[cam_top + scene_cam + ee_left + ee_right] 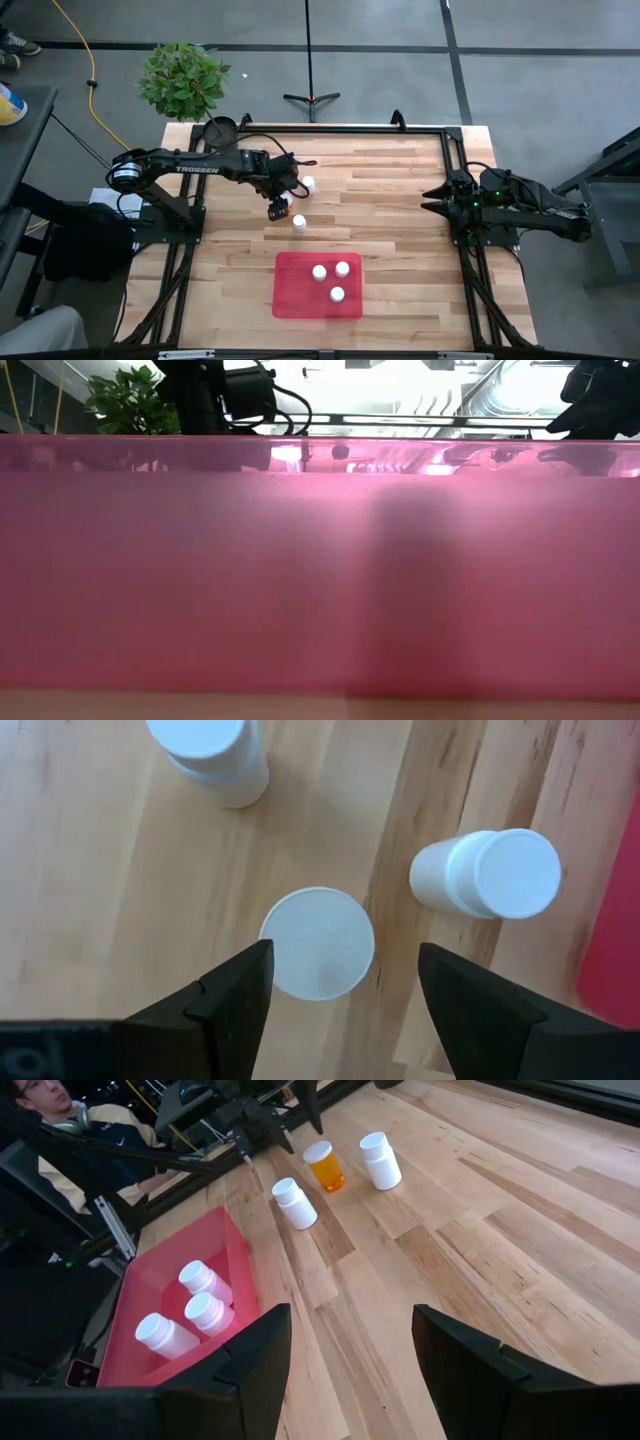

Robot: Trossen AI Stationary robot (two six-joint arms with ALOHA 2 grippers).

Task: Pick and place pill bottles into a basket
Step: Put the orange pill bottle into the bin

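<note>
Three white-capped pill bottles (333,277) stand in the red tray (290,300), which fills the low view (320,580). Three more stand on the table beyond it: an orange-bodied one (325,1170), a white one (308,185) farther back and a white one (299,222) nearer the tray. My left gripper (278,207) is open and points down over the orange bottle. Its fingers stand on either side of the bottle's white cap (318,942) and above it, with a gap only on the right in the wrist view. My right gripper (430,197) is open and empty at the table's right side.
A dark round pot (220,128) and a green plant (183,80) stand at the far left corner. A black frame rail (340,128) runs along the table's far edge. Bare wood lies between the tray and my right gripper. A person (40,1105) sits beyond the table's left side.
</note>
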